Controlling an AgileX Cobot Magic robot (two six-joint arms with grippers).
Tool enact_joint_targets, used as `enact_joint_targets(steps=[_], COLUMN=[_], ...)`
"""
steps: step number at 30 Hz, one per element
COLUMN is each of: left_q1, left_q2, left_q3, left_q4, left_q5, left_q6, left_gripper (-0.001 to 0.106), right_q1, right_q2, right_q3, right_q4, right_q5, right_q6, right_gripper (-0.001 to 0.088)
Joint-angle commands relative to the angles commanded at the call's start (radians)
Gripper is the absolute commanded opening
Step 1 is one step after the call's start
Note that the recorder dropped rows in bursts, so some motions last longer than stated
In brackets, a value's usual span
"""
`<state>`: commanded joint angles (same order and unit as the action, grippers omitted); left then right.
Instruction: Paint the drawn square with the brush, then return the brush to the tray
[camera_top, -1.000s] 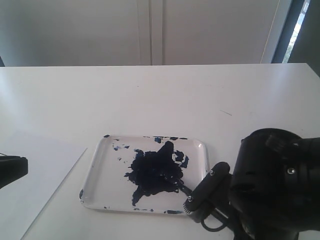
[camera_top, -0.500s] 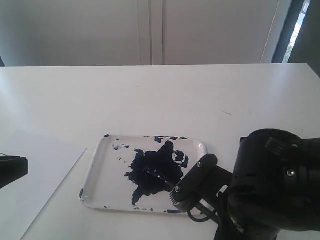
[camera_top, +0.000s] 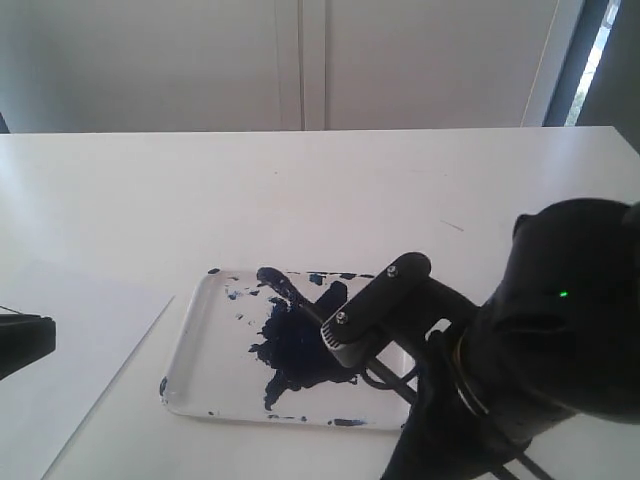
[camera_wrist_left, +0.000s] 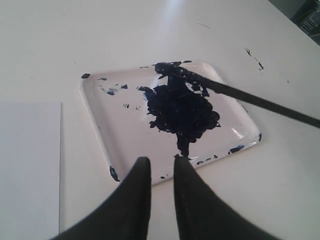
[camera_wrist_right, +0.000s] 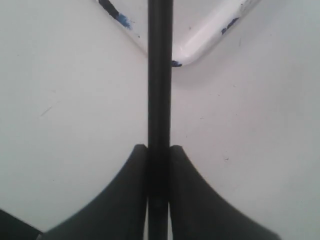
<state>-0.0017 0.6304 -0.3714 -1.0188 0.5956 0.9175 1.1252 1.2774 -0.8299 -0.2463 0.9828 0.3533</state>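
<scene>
brush axis: the brush (camera_top: 290, 293) runs diagonally in the exterior view, its long axis slanting from the tray's far rim down to the right
brush heading: dark bristle end points to the far left, handle end points near right into the right end effector (camera_wrist_right: 159, 150)
brush location: bristle tip over the tray (camera_top: 190, 340) near its far rim, just past the top of the paint blotch (camera_top: 305, 345); can't tell if the tip touches the tray
brush vs right end effector: handle clamped between both fingers, sticking straight out ahead of them and crossing the tray's corner (camera_wrist_right: 210, 30)
right end effector state: narrow, closed on the black handle (camera_wrist_right: 160, 75)
brush vs left end effector: well apart; the handle (camera_wrist_left: 240, 95) crosses the tray's far side
left end effector (camera_wrist_left: 161, 159): at the tray's near rim, jaws fully shut, nothing between
tray contents: big dark blue-black blotch (camera_wrist_left: 180, 107) mid-tray, specks along the rim, bare white (camera_wrist_left: 125, 135) elsewhere
paper (camera_top: 70, 350): white sheet on the surface (camera_top: 300, 190), beside the tray's left side, not touching
</scene>
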Motion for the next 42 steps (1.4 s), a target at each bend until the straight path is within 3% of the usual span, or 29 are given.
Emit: enact_joint_targets(steps=[3, 10, 15, 18, 25, 33, 42], left_q1=[0.0, 0.0, 0.0, 0.0, 0.0, 0.0, 0.0], left_q2=[0.0, 0.0, 0.008, 0.049, 0.177, 0.347, 0.654], left_q3=[-0.05, -0.188, -0.238, -0.238, -0.236, -0.236, -0.236], left_q4=[0.148, 0.727, 0.974, 1.039, 1.047, 1.122, 1.131], left_q5=[0.029, 0.023, 0.007, 0.042, 0.058, 0.113, 0.02], left_q6=[-0.055, -0.568, -0.724, -0.757, -0.779, -1.11, -1.189], left_gripper=[0.024, 0.044, 0.047, 0.047, 0.047, 0.047, 0.047], right_q1=[0.0, 0.0, 0.0, 0.0, 0.0, 0.0, 0.0], right_q2=[-0.05, -0.122, -0.126, -0.118, -0.046, 0.057, 0.063], right_q3=[0.0, 0.0, -0.024, -0.054, -0.119, -0.18, -0.186], right_q4=[0.048, 0.098, 0.1, 0.1, 0.095, 0.088, 0.066], right_q5=[0.022, 0.022, 0.013, -0.022, -0.104, -0.148, -0.184], right_q6=[-0.053, -0.113, -0.175, -0.205, -0.263, -0.3, -0.309], right_gripper=[0.0, 0.0, 0.0, 0.0, 0.0, 0.0, 0.0])
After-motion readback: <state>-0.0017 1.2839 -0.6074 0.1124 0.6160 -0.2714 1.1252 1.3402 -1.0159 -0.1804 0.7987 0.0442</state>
